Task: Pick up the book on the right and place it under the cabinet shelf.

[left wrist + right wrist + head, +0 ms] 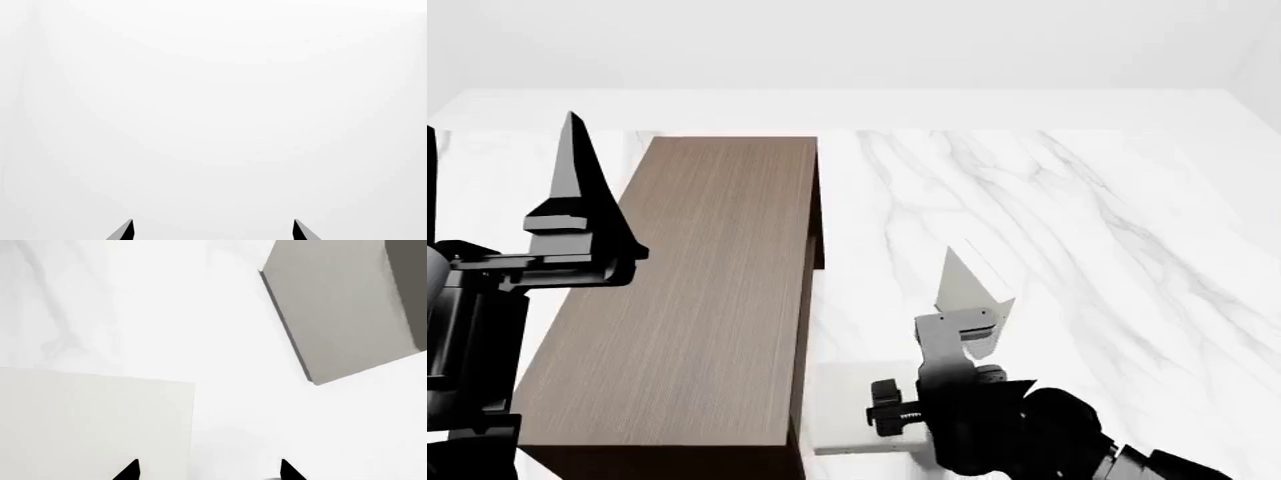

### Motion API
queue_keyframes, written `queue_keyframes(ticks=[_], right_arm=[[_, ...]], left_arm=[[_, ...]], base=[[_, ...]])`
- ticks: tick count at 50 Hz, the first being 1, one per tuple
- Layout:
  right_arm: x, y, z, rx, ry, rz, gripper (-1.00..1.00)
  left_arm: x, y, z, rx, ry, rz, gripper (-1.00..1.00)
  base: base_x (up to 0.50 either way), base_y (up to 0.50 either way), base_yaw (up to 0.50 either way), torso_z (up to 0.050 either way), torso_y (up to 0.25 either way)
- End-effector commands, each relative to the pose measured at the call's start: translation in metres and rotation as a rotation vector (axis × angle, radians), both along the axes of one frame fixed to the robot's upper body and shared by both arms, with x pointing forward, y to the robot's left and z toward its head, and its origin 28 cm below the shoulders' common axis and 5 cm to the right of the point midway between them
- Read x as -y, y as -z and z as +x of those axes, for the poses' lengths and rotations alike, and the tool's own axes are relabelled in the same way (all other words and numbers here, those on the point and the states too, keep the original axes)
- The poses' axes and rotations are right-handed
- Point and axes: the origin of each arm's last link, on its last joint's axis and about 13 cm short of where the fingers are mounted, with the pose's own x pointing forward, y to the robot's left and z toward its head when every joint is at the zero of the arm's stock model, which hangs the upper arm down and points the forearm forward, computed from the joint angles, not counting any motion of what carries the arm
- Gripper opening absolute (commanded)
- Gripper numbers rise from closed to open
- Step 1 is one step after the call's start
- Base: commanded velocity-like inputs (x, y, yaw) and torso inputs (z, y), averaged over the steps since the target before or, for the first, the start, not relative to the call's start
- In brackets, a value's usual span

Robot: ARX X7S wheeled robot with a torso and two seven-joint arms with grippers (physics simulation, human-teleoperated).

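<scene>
Head view: right gripper [968, 300] hangs just above the white book [851, 408] lying beside the cabinet [694, 300], fingers spread and empty, not lined up to grab; left gripper [577, 190] waits aloft, open too.

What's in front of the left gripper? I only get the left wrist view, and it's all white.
Observer: Head view shows the open left gripper raised by the left edge of a large dark brown wood-grain cabinet.
Operator: Right gripper?
Observer: The right gripper is open, right of the cabinet, over the white marble table.
Operator: Books?
Observer: Right wrist view shows two: a pale white flat book by the fingertips and a grey book apart from it.
</scene>
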Motion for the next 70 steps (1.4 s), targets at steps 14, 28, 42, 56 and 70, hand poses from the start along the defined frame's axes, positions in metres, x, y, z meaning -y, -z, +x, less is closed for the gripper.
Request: queue_keyframes(ticks=[14, 28, 42, 56, 70], right_arm=[[0.041, 0.033, -0.032, -0.099, 0.028, -0.34, 1.0], [0.061, 0.019, -0.043, -0.024, 0.038, -0.313, 1.0], [0.071, 0.007, -0.034, 0.181, 0.017, -0.27, 1.0], [0.075, 0.007, -0.018, 0.32, 0.034, -0.228, 1.0], [0.071, 0.022, -0.008, 0.286, 0.002, -0.228, 1.0]], left_arm=[[0.0, 0.0, 0.0, 0.001, -0.002, -0.001, 1.0], [0.001, 0.0, 0.0, -0.001, -0.001, 0.005, 1.0], [0.001, 0.001, 0.0, -0.002, 0.002, 0.006, 1.0], [0.001, 0.001, 0.0, -0.001, 0.002, 0.004, 1.0], [0.001, 0.002, 0.002, -0.003, -0.002, 0.005, 1.0]], base=[[0.0, 0.0, 0.0, 0.0, -0.006], [0.0, 0.0, 0.0, 0.0, -0.001], [0.0, 0.0, 0.0, 0.0, 0.0], [0.0, 0.0, 0.0, 0.0, 0.0], [0.0, 0.0, 0.0, 0.0, 0.0]])
